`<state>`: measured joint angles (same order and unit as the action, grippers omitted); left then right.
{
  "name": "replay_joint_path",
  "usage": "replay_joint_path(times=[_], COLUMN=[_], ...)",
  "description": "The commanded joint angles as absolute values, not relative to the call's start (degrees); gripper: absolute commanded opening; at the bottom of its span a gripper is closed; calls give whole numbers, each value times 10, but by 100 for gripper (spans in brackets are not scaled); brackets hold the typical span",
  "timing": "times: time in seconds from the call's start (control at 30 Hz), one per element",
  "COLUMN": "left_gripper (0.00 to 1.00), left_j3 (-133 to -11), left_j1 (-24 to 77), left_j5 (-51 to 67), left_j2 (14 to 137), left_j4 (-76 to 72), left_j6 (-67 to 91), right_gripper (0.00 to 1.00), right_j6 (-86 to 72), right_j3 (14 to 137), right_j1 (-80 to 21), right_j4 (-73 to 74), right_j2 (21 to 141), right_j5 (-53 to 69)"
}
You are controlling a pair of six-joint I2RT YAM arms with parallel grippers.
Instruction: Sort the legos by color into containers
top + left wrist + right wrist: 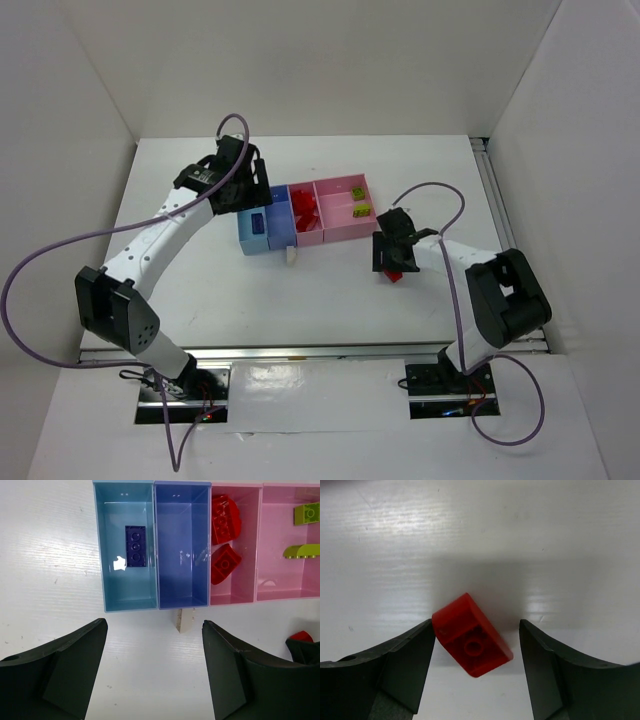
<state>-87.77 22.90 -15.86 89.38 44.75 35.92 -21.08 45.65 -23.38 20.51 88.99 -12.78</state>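
Red lego (pixel 472 641) lies skewed on the table (pixel 545 540) between the right tool's (pixel 477 630) spread fingers; rotate square, pinch its flat sides, then carry it to the narrow pink bin (pixel 235 592).

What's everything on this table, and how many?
bins: four, light blue to pink, joined in a row.
dark blue brick: one, in the light blue bin.
red bricks: two, in the narrow pink bin.
lime green bricks: two, in the wider pink bin.
whitish brick: one, on the table beside the darker blue bin.
red brick: one, on the table between the right fingers.
left fingers: two, black, open.
right fingers: two, black, open.
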Motion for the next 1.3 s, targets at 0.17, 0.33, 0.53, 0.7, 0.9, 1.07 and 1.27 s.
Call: replay_joint_path(times=[0.17,0.33,0.53,0.7,0.9,1.07,1.27], left_gripper=[87,87,87,87,87,83,83], left_j3=[-884,-884,-884,-889,-839,-775,-660], left_j1=[228,228,228,228,239,264,305], left_j5=[-148,-142,-131,-137,-94,-100,-81], left_j2=[892,897,877,861,830,787,717], left_j4=[443,443,443,443,438,438,371], left_j6=[344,344,344,344,350,390,424], right_gripper=[56,44,29,29,29,29,29], right_j6=[-232,-256,-267,-253,-225,-214,-208], right_j3=[441,436,506,581,728,850,929], right_j1=[-225,-249,-314,-337,-338,-349,-349], right_j4=[192,206,262,231,190,174,160], right_j2=[900,866,810,793,911,1013,1102], right_j5=[-171,-171,-207,-171,-128,-98,-67])
